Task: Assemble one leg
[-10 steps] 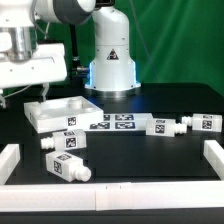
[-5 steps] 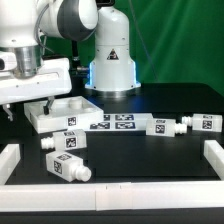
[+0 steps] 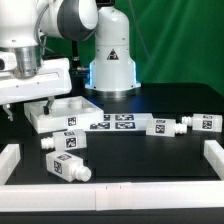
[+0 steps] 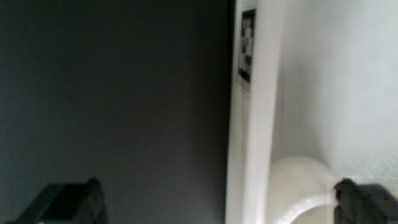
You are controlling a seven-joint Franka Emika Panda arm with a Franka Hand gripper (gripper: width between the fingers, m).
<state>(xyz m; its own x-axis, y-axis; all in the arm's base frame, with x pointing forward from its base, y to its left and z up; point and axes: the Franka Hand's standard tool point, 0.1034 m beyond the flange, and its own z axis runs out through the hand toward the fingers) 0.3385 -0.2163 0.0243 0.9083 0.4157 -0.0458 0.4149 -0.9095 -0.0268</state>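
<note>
Where the arm stands: at the exterior view's left, with the gripper (image 3: 28, 105) low over the end of the tabletop (image 3: 62, 113) on that side.
Jaws: wide apart. In the wrist view one fingertip (image 4: 71, 202) hangs over the dark table (image 4: 107, 100) and the other over the white tabletop, whose tagged side wall runs between them.
Contact: cannot tell whether the fingers touch the tabletop.
First leg (image 3: 65, 167): lies flat at the front, on the exterior view's left, with its peg toward that view's right, well apart from the gripper.
Second leg (image 3: 62, 142): lies just behind the first leg and in front of the tabletop, close to both but touching neither.
Third leg (image 3: 160, 127): lies flat, right of centre in the exterior view, just beside the marker board (image 3: 112, 121).
Fourth leg (image 3: 203, 122): lies farthest toward the exterior view's right, end to end with the third leg.
Tabletop: rests flat on the table, open side up, its far end beside the marker board.
Surroundings: a white rail (image 3: 110, 195) borders the table's front, and the robot base (image 3: 110, 55) stands behind.
</note>
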